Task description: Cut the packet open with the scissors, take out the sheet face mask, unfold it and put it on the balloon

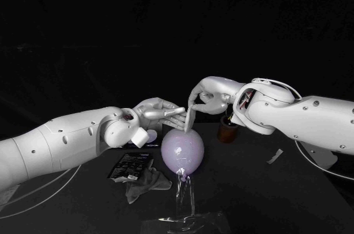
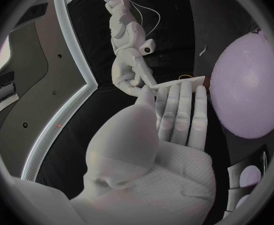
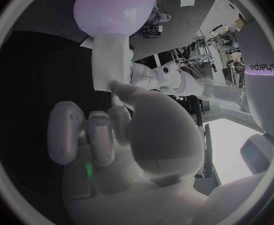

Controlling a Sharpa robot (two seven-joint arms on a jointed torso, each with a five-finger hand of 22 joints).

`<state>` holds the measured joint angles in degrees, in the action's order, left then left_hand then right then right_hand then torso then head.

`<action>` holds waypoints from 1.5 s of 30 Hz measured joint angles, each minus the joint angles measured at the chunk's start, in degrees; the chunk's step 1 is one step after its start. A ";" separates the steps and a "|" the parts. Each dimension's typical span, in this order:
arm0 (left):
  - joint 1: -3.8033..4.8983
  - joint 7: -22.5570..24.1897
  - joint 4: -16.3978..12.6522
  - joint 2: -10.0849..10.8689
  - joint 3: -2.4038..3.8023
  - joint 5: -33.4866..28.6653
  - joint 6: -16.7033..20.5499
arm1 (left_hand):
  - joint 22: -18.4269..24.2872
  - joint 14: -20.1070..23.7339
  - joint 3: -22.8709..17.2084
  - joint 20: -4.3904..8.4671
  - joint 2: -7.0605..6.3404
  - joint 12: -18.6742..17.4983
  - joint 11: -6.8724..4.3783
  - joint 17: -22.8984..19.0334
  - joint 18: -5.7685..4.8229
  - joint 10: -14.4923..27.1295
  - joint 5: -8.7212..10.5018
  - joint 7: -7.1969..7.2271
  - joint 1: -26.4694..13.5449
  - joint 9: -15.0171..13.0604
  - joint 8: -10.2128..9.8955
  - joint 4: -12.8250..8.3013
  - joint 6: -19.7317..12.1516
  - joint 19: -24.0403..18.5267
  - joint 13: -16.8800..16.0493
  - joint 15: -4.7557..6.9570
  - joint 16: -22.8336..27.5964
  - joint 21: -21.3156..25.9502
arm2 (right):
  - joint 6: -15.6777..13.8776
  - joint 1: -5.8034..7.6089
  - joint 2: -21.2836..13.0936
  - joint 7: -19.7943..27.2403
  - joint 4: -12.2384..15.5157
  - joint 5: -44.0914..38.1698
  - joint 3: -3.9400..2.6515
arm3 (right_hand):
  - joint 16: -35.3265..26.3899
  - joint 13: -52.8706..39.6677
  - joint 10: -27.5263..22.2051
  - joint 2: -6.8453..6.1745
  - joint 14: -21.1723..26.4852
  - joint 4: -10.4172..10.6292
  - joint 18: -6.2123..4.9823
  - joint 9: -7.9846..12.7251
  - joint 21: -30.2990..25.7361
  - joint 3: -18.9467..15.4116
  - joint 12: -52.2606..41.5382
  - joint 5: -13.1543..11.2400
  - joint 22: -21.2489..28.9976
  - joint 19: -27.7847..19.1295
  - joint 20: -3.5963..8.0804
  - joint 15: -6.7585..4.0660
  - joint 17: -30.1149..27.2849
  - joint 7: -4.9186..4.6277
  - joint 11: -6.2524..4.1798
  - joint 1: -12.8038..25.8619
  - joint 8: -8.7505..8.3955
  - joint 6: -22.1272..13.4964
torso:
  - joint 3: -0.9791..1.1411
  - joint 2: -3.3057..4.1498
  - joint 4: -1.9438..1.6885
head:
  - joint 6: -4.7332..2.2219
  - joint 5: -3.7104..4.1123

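Note:
A pale lilac balloon (image 1: 182, 152) stands upright at the table's middle, over a clear stand (image 1: 184, 221). Just above it hangs the folded white sheet face mask (image 1: 190, 117). My right hand (image 1: 206, 98) pinches the mask's upper end from the right. My left hand (image 1: 158, 112) reaches in from the left with straight fingers, and its thumb and fingertips meet the mask's near edge. In the left wrist view, the mask (image 2: 181, 81) lies across my left fingertips (image 2: 181, 100), with the right hand (image 2: 127, 72) beyond and the balloon (image 2: 249, 85) alongside. The right wrist view has the mask (image 3: 111, 60) hanging toward the balloon (image 3: 115, 7).
The black packet (image 1: 131, 165) lies left of the balloon, with a crumpled grey cloth (image 1: 148, 184) beside it. A small pale strip (image 1: 274, 156) lies on the table to the right. A brown object (image 1: 227, 131) stands behind the balloon, under my right arm.

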<state>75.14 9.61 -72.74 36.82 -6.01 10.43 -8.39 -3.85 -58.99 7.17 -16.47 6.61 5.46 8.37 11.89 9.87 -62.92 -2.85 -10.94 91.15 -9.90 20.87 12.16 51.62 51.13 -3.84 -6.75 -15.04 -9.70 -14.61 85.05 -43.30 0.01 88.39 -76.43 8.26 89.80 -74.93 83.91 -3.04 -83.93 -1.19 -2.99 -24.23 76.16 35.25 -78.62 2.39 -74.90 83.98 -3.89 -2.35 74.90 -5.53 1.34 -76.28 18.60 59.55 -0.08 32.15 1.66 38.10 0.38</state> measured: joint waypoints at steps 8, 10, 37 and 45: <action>-0.14 0.17 -0.03 -0.29 0.00 2.60 1.83 | -0.08 0.85 0.24 0.07 -1.42 -0.46 0.44 0.28 -0.05 0.88 0.00 0.00 3.03 0.31 -0.82 -0.56 0.00 0.49 0.11 -0.03 0.41 0.00 | -0.09 0.00 -0.06 -0.20 0.29 0.08 0.00 | -0.01 -0.01 0.00 0.00 0.00 -0.16 0.00 0.00 0.00 0.16 -0.21 0.19 -0.02 -0.01 -0.01 0.00 0.02 0.00 0.00 0.00 -0.03 -0.02 | 0.04 0.00 0.02 | 0.02 0.10; -0.20 0.25 0.00 -0.35 0.00 3.59 2.58 | -0.08 0.85 0.49 0.28 -1.83 -0.68 0.44 0.35 -0.07 0.88 0.00 0.00 3.44 0.39 -0.82 -0.81 0.00 0.70 0.11 -0.03 0.41 0.01 | -0.14 0.00 -0.07 -0.24 0.40 0.13 -0.01 | -0.03 -0.01 0.00 0.00 0.00 -0.16 0.00 0.00 0.00 0.16 -0.21 0.20 -0.03 -0.01 -0.01 0.00 0.03 0.00 0.00 0.00 -0.06 -0.03 | 0.04 0.00 0.02 | 0.04 0.14; -0.63 1.36 0.01 -0.34 -0.01 11.33 6.28 | -0.08 1.68 1.20 0.07 -1.08 -0.76 0.22 1.19 -0.16 1.07 0.00 0.78 7.50 0.31 -1.03 -1.02 2.63 0.47 0.10 -0.02 0.41 1.33 | -0.60 0.00 0.11 -0.91 -0.02 1.85 -0.04 | 0.00 0.02 0.03 0.00 0.01 -0.16 0.00 0.00 -0.01 0.16 -0.20 0.16 0.00 -0.02 -0.02 0.01 0.00 -0.14 -0.21 0.00 0.16 -0.13 | 0.00 0.01 -0.01 | 0.27 0.43; -0.64 1.48 -0.04 -0.40 -0.01 11.71 5.97 | -0.08 1.88 1.75 0.07 -1.20 -0.76 0.22 1.37 -0.18 1.07 0.00 0.78 7.62 0.40 -1.03 -0.46 2.63 0.47 0.10 -0.22 0.41 1.33 | -0.64 0.00 0.22 -1.07 -0.10 1.91 -0.04 | -0.04 -0.01 0.02 0.00 0.01 -0.16 0.00 -0.01 -0.01 0.15 -0.20 0.15 -0.01 0.05 0.06 0.01 0.01 -0.08 -0.21 0.00 -0.01 -0.07 | 0.02 0.01 0.00 | 0.35 0.49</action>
<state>74.50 11.09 -72.78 36.42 -6.02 22.14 -2.42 -3.93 -57.10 8.93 -16.40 5.41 4.70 8.59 13.26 9.69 -61.85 -2.85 -10.15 98.77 -9.50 19.84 11.70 54.25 51.60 -3.74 -6.97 -14.63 -8.37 -15.25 85.05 -43.08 -1.06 88.29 -74.52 8.22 89.76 -74.94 83.93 -3.04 -83.91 -1.35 -2.99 -24.24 76.15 35.41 -78.82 2.55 -74.92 84.03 -3.83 -2.33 74.91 -5.61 1.14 -76.28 18.59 59.49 -0.07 32.15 1.66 38.45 0.87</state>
